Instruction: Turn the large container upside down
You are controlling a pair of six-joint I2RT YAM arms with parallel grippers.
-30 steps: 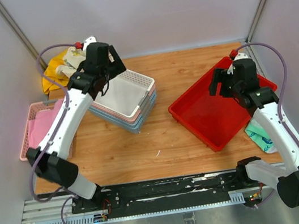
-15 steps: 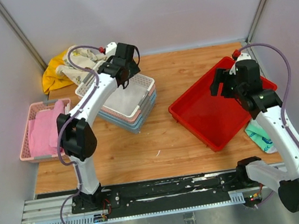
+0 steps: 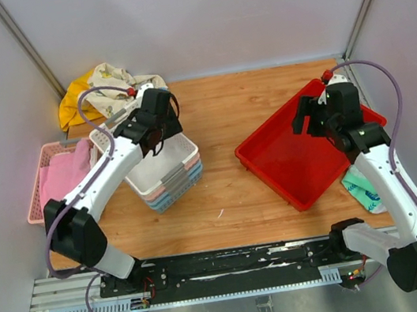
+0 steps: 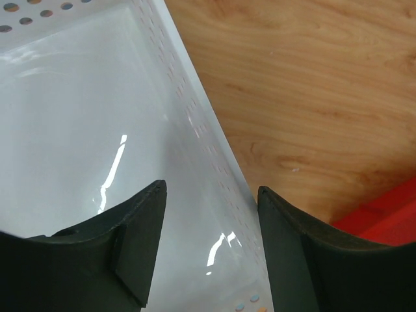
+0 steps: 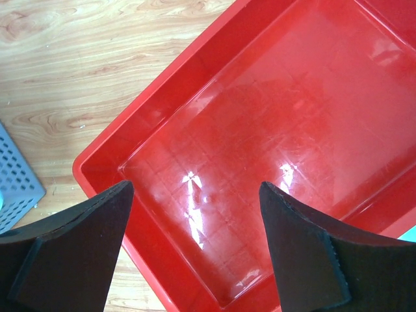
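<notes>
The large red container point(image 3: 293, 159) sits open side up on the right of the wooden table, turned diagonally. Its smooth inside fills the right wrist view point(image 5: 273, 130). My right gripper point(image 3: 308, 117) hovers over its far part, jaws wide open and empty point(image 5: 195, 195). My left gripper point(image 3: 157, 128) is open over the far edge of a stack of white and blue perforated baskets point(image 3: 169, 169). In the left wrist view its jaws point(image 4: 211, 195) straddle the white basket's side wall point(image 4: 214, 169) without closing on it.
A pink basket point(image 3: 35, 207) with pink cloth stands at the left edge. Yellow and patterned cloths point(image 3: 112, 80) lie at the back left corner. A green and white packet point(image 3: 362, 188) lies by the red container's near right side. Enclosure walls stand close around.
My left arm swung right, then back toward the near left, and the basket stack now sits nearer and further left. My right arm and the red container have not moved.
</notes>
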